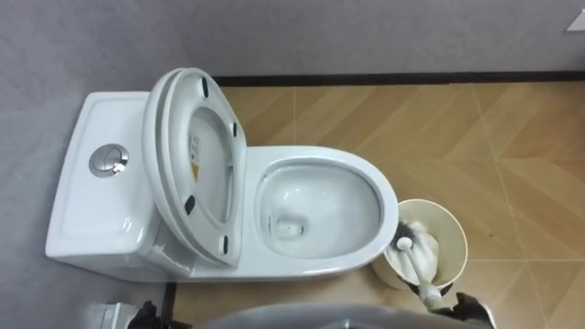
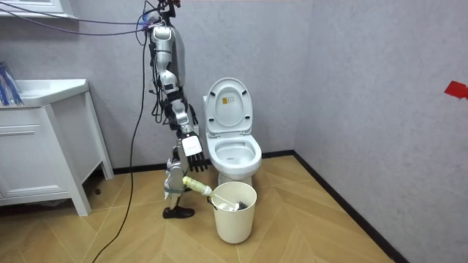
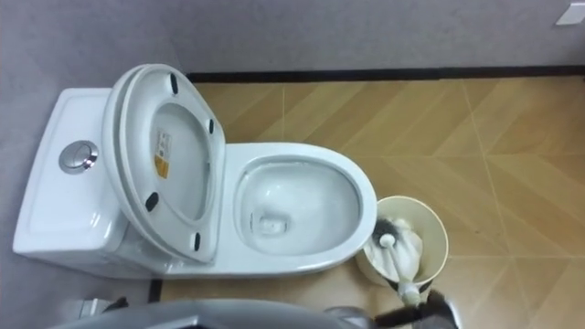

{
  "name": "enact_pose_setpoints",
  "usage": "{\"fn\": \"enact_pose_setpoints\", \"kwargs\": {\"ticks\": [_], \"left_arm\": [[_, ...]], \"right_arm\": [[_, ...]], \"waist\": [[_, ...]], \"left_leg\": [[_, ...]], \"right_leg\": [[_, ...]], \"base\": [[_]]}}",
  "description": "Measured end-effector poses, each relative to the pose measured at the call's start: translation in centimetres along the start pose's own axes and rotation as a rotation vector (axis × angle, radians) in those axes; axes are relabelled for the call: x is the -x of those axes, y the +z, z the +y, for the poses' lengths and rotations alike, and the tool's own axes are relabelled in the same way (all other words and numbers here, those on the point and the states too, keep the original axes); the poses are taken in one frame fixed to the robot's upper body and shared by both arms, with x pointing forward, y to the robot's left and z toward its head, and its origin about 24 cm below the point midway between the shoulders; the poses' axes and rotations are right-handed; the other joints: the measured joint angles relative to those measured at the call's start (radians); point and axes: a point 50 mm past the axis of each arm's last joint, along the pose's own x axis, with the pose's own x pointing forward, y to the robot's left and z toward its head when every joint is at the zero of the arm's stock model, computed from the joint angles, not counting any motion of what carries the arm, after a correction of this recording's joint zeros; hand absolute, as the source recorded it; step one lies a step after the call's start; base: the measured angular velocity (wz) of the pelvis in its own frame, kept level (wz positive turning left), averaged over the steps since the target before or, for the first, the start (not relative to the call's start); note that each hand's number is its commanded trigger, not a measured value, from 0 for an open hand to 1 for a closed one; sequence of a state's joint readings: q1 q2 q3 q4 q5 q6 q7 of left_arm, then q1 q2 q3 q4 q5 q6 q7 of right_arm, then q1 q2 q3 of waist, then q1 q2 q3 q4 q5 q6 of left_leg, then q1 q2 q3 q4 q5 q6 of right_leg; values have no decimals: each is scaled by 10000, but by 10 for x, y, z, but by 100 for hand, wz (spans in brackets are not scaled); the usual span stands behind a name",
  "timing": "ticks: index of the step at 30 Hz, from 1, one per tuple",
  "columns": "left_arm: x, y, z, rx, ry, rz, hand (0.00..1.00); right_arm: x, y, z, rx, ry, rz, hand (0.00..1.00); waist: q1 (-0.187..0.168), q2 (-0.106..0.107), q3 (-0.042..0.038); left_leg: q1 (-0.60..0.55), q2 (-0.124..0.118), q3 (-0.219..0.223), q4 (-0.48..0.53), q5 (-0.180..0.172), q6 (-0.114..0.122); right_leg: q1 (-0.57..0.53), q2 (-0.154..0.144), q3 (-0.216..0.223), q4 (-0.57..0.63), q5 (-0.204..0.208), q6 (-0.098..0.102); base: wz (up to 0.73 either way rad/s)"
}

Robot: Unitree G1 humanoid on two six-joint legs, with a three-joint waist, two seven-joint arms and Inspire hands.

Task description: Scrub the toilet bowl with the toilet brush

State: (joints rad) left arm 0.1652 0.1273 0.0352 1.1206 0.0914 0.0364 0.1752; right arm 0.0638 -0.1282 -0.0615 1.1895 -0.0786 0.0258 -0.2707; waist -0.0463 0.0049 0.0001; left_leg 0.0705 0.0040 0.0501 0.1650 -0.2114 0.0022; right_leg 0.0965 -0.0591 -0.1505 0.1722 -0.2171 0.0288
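At the lower right edge of the eye views the right hand point(image 1: 468, 307) showed as dark fingers at the end of the toilet brush point(image 1: 416, 270). They were open just above the handle, not closed about it, though the frame cut off most of the hand. In the room view the same hand hung fingers-down just above the handle's end, beside the robot's leg.

At the lower left edge a pale and dark bit of the left hand point(image 1: 119, 317) came in. How it was set I could not tell.

The brush slanted up out of a round cream bin point(image 1: 452, 224), its dark head down inside among something white that was hard to make out. The bin stood on the wood floor point(image 1: 457, 128), just beside the front of the toilet point(image 1: 315, 153).

The robot stood at the toilet's side, facing across it. The bowl lay open, with a little water at the bottom. The seat and lid point(image 1: 206, 174) were raised together against the tank point(image 1: 91, 219), which carried a round chrome flush button point(image 1: 109, 161). Behind it rose the grey wall point(image 1: 320, 37).
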Motion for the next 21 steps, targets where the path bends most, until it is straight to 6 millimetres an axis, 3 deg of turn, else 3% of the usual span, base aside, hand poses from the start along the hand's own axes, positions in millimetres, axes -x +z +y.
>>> {"fn": "enact_pose_setpoints", "kwargs": {"ticks": [8,14,19,21], "left_arm": [[-3,27,2,84,369,-981,0],[-6,54,-1,-479,347,-1623,0],[-5,91,-5,-696,263,-2555,0],[-4,105,-4,-708,374,-2917,0]], "right_arm": [[-3,26,-2,-679,-610,-784,0],[-5,61,-3,-1495,-904,-1223,0],[-6,84,-9,-1725,-1246,-1517,0],[-5,103,-14,-1835,-1444,-1890,0]], "waist": [[21,-39,41],[54,-83,115],[265,82,260],[302,166,320]], "left_leg": [[-1242,3,-251,436,10,-2],[-2753,-3,-308,1198,11,4],[-4302,10,-367,2074,9,7],[-5206,9,-348,2668,7,9]], "right_leg": [[-1006,-34,-374,213,59,-64],[-2455,-126,-500,927,67,-78],[-4046,-215,-521,1941,26,-133],[-4880,-304,-539,2491,-57,-184]], "base": [[14],[5],[3],[6]]}}
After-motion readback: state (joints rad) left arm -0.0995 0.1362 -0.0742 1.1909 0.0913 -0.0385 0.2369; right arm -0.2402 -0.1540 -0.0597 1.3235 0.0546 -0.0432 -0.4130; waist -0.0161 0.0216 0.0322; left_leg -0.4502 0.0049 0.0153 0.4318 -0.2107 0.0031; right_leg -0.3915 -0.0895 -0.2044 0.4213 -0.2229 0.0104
